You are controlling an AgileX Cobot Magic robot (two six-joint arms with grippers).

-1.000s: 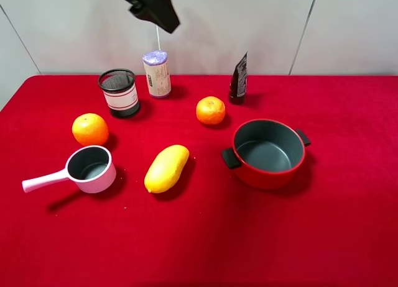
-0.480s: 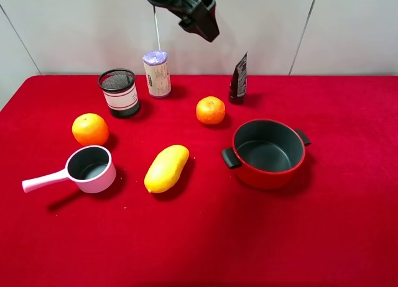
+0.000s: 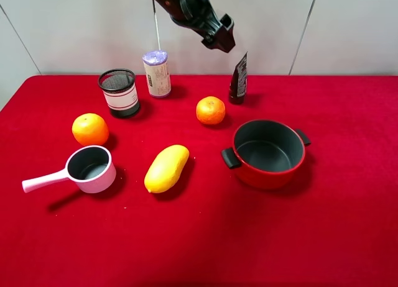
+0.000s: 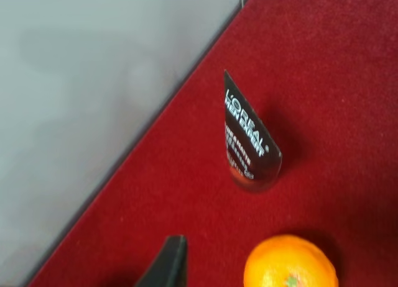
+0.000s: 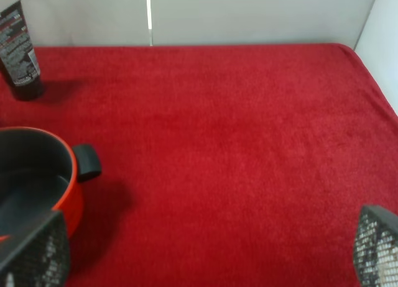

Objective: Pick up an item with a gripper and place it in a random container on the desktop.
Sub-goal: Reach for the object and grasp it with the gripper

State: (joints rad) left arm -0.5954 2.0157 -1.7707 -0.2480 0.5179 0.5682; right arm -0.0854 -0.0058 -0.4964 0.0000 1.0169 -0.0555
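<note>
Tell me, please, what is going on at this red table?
The left claw hangs open and empty, high over the back of the table, close to the dark tube. The tube stands upright and is not yet gripped. The mesh cup stands at the back left, apart from it. The right claw is open too, holding nothing, beside the red pot.

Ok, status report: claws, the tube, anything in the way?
Left claw open, raised near the tube. Right claw open, empty. Tube upright, untouched. Orange close in front, not touching.
</note>
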